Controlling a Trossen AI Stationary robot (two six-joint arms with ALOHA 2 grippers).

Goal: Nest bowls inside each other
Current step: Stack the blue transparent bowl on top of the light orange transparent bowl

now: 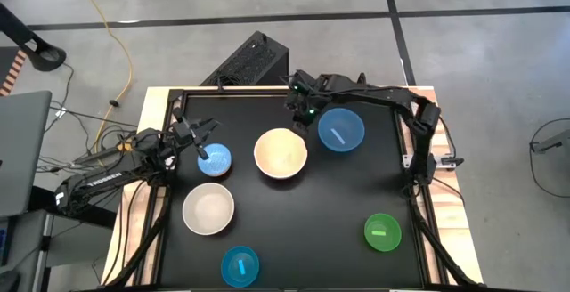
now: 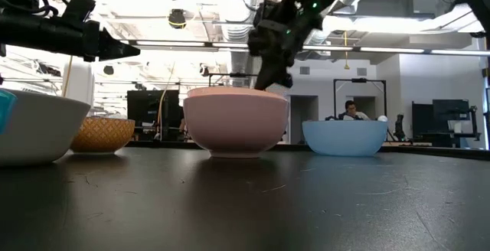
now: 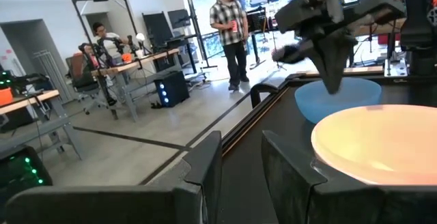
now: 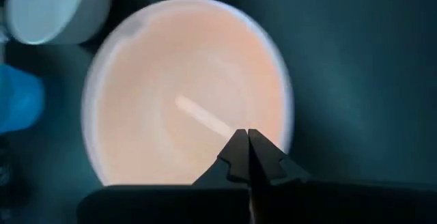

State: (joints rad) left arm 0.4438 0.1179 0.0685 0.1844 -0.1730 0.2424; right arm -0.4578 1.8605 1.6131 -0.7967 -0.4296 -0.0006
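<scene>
Several bowls rest on their bases on the black table. The pink bowl (image 1: 280, 153) (image 4: 188, 91) sits in the middle, with the blue bowl (image 1: 341, 130) to its far right. A small light-blue bowl (image 1: 214, 159) is to its left, and a white bowl (image 1: 208, 210) lies nearer. A small cyan bowl (image 1: 240, 266) and a green bowl (image 1: 383, 232) sit at the near edge. My right gripper (image 4: 247, 149) (image 2: 269, 79) is shut and points down, just above the pink bowl's far rim. My left gripper (image 3: 242, 162) (image 1: 203, 145) is open, raised over the light-blue bowl.
A raised frame (image 1: 169, 105) borders the table. Bare black surface lies between the pink bowl and the green one. A black box (image 1: 249, 60) and cables lie on the floor beyond the far edge. People stand and sit in the room behind (image 3: 232, 33).
</scene>
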